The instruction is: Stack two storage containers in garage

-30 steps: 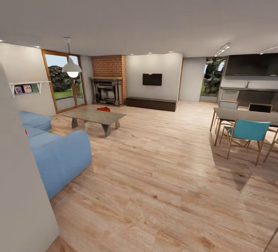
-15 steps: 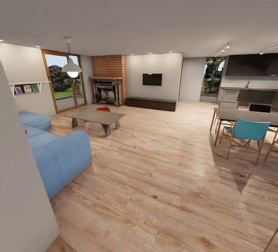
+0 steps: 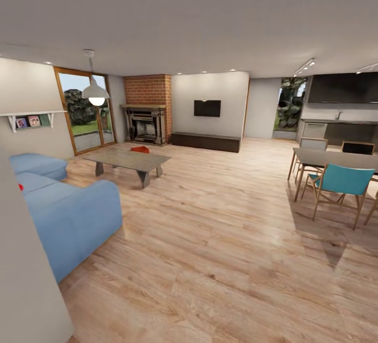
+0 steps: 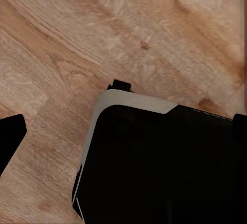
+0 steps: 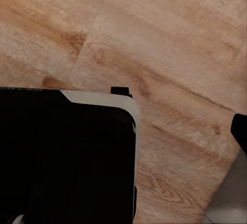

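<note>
The robot is on the fetching leg, rolling into the living room. One red-orange container [image 3: 140,148] sits behind the coffee table [image 3: 127,158], far ahead of both grippers; a red speck on the blue sofa [image 3: 68,217] may be the second. Whether either gripper is open, I cannot tell. Next: drive to the table.

Brick fireplace [image 3: 148,105], wall-mounted TV [image 3: 207,108], pendant lamp [image 3: 95,91] and teal chair [image 3: 340,184] beside a dining table [image 3: 336,158]

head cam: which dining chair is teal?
The wood-framed chair with the teal seat shell, nearest the camera at the dining table; the chairs behind it look dark or pale.
</note>
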`<state>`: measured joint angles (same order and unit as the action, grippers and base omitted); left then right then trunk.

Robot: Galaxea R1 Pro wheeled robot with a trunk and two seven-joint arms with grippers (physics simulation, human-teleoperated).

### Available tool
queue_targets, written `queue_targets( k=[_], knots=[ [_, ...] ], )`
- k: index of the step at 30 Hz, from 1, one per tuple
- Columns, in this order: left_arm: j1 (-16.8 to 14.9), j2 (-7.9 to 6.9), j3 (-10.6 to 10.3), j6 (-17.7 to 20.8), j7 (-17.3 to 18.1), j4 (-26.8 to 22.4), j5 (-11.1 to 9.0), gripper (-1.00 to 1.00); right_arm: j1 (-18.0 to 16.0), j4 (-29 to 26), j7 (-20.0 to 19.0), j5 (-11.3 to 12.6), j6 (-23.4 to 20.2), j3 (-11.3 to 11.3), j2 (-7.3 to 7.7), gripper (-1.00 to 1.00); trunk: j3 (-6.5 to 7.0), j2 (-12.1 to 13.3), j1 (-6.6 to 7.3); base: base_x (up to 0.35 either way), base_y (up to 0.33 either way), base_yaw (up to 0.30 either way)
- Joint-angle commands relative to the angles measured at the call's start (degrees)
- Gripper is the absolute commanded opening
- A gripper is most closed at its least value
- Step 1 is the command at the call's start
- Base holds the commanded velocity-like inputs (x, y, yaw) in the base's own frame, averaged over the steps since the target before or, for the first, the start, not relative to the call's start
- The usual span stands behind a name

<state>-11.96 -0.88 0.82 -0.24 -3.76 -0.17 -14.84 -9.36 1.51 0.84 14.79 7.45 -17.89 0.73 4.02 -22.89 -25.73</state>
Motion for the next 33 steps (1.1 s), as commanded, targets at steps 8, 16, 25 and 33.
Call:
queue_targets(
  k=[8,16,25,33],
  knots=[
    [0.00,0.01,0.06,-0.02,-0.10,0.00,-0.19,1.00,-0.05,0.16,0.02,0.53,0.28,-0.41,-0.07,1.00,-0.02,-0.03,-0.05,0.321,0.000,-0.099],
    [0.00,0.01,0.05,-0.02,-0.10,0.00,-0.19,1.00,-0.05,0.16,0.04,0.52,0.20,-0.37,-0.10,1.00,-0.02,-0.03,-0.05,0.322,0.000,-0.228],
    [0.00,0.01,0.06,0.14,-0.10,0.00,-0.22,1.00,-0.05,0.16,0.04,0.43,0.20,-0.45,-0.03,1.00,-0.02,-0.03,-0.05,0.322,0.000,-0.061],
    [0.00,0.04,0.06,0.28,-0.11,0.00,-0.21,1.00,-0.05,0.16,0.04,0.42,0.17,-0.48,-0.02,1.00,-0.02,-0.03,-0.05,0.322,-0.001,-0.004]
  ],
)
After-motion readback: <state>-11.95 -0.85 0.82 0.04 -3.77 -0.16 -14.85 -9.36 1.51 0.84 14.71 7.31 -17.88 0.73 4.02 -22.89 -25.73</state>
